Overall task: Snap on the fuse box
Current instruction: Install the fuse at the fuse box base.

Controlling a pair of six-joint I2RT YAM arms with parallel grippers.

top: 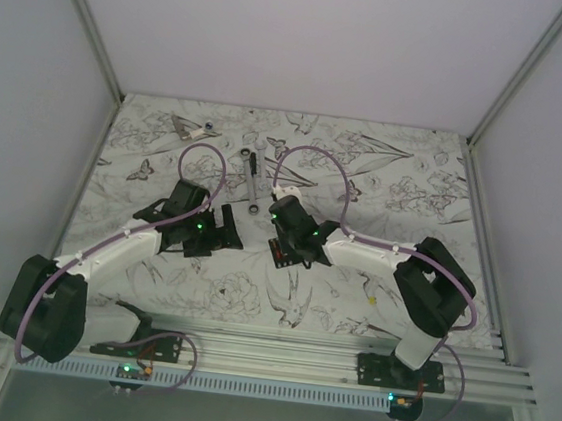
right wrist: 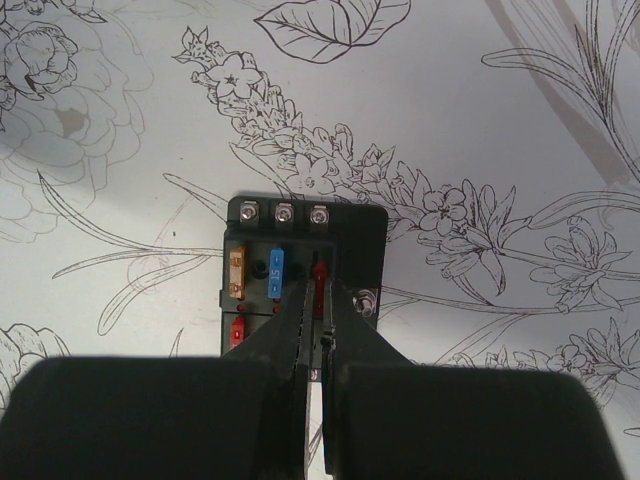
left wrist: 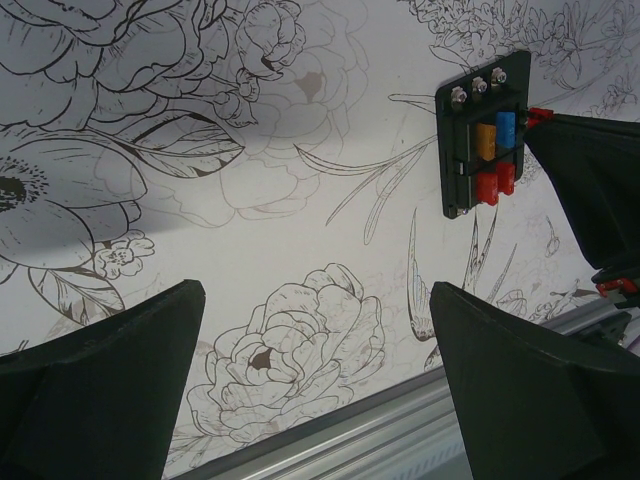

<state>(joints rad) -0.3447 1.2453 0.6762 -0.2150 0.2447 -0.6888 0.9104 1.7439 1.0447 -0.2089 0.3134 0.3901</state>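
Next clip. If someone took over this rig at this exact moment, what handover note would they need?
Left gripper: open, empty, held above the table beside the fuse box, not touching it.
Right gripper: shut, tips down at a red fuse in the box; whether it pinches the fuse is unclear.
Fuse box: lies flat mid-table, top face up and uncovered.
Done: an orange fuse and a blue fuse sit in their slots.
Left: nothing is snapped over the box yet. Probably check that the red fuse is seated, then back the right gripper off.
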